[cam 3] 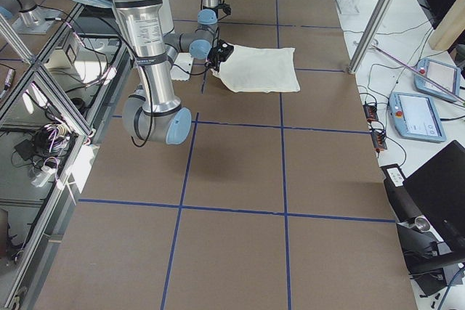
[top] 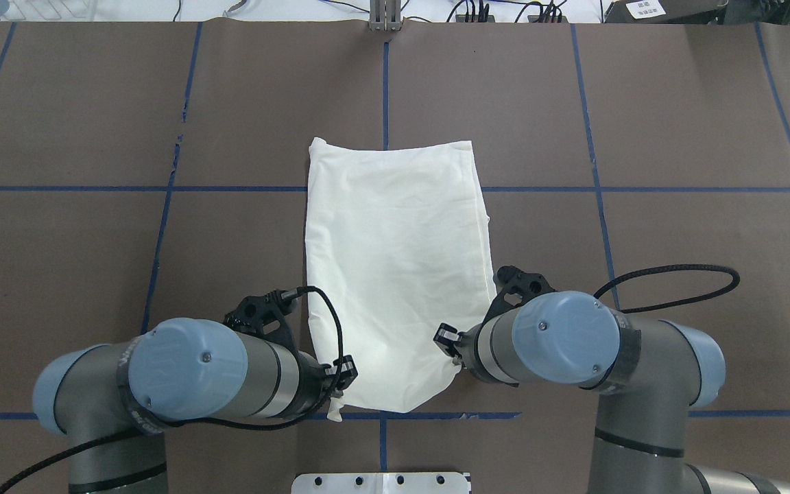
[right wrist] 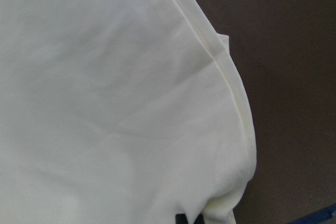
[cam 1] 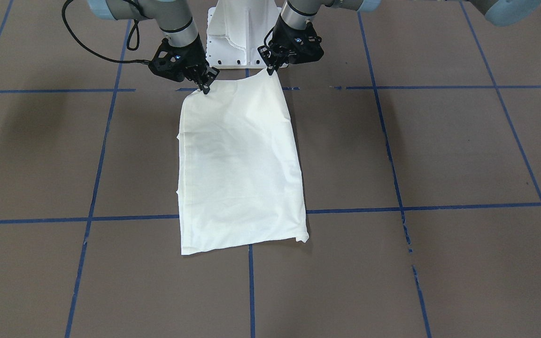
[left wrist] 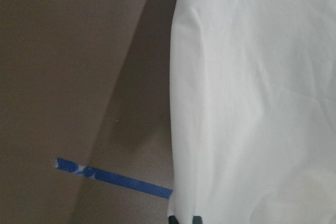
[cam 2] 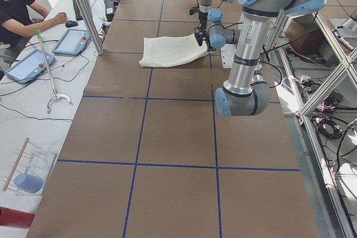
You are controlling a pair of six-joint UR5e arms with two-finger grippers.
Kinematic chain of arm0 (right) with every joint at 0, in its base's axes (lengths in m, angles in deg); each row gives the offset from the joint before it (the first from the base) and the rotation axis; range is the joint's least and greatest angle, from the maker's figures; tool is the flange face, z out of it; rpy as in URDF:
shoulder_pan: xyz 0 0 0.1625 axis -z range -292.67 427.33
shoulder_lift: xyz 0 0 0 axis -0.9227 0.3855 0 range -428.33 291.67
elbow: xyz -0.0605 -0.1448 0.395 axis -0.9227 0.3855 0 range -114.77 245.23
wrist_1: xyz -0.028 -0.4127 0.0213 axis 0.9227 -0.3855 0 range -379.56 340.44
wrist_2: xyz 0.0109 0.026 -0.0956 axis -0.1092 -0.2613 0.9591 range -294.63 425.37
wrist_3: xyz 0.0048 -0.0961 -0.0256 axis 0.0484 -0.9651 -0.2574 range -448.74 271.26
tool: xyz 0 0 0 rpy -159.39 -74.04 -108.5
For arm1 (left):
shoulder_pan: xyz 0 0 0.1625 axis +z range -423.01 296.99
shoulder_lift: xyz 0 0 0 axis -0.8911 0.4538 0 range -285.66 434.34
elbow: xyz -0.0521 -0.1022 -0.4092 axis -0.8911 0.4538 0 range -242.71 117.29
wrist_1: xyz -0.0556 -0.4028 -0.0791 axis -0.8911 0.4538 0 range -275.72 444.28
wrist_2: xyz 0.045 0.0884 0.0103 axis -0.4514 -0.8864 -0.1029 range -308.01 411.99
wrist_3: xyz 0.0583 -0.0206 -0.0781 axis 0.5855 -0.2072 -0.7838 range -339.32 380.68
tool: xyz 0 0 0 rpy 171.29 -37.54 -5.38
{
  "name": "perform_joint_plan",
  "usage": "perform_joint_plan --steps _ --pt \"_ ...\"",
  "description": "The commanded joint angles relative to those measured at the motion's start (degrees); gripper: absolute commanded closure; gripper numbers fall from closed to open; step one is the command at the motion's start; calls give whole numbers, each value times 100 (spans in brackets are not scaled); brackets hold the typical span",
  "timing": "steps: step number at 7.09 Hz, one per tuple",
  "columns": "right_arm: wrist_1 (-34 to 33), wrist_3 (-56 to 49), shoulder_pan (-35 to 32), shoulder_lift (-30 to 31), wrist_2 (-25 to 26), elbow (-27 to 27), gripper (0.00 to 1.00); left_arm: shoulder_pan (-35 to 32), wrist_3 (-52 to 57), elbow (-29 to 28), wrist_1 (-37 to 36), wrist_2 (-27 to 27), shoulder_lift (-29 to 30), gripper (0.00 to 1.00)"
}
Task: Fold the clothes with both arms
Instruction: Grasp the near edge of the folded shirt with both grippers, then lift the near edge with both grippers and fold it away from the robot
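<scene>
One brown surface (cam 1: 439, 150) carries the folded T-shirt (cam 1: 240, 164) at frame centre, its long axis running downward from both equally near arms, with its upper corners pinched by the closed left fingers (cam 1: 271, 70) and right fingers (cam 1: 204, 86).

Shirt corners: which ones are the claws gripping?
The two corners by the white base: the left claw pinches one, the right claw the other. The shirt's two far corners lie loose on the table.

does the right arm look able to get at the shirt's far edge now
Likely yes: nothing stands on the shirt or beside it, but the right gripper is pinching its near corner and would carry that along.
</scene>
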Motion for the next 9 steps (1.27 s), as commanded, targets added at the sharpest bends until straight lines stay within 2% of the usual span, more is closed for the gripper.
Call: perform_joint_plan --steps 1,2,3,4,5,6,7,8,9 --pt "420 -196 -1020 -255 -460 446 100 -955 16 -108 65 326 200 100" --pt "429 -222 -1635 -762 -1029 1058 100 -1473 172 -561 100 686 549 100" --pt "447 -318 -2102 -1385 -1418 1961 100 -1931 348 -1401 127 742 1127 100" --pt "882 -449 -2429 -1922 -1570 3109 100 -2301 628 -2149 501 742 1367 100" --pt "1643 -459 -2571 -2205 -1615 4104 100 -2601 849 -2879 1071 742 1465 100" --pt "1990 -468 -2669 -2539 -1624 4836 100 -2743 964 -3582 1598 725 1649 100" --pt "2011 -538 -2704 -2595 -1598 4965 100 -2831 965 -4312 2065 690 1929 94" --pt "2003 -1148 -2713 -2586 -1519 4967 1 -2823 1357 -4519 2435 341 2002 1" --pt "1994 -1389 -2853 -2586 -1571 4975 0 -2832 1682 -4512 2447 303 2011 0"
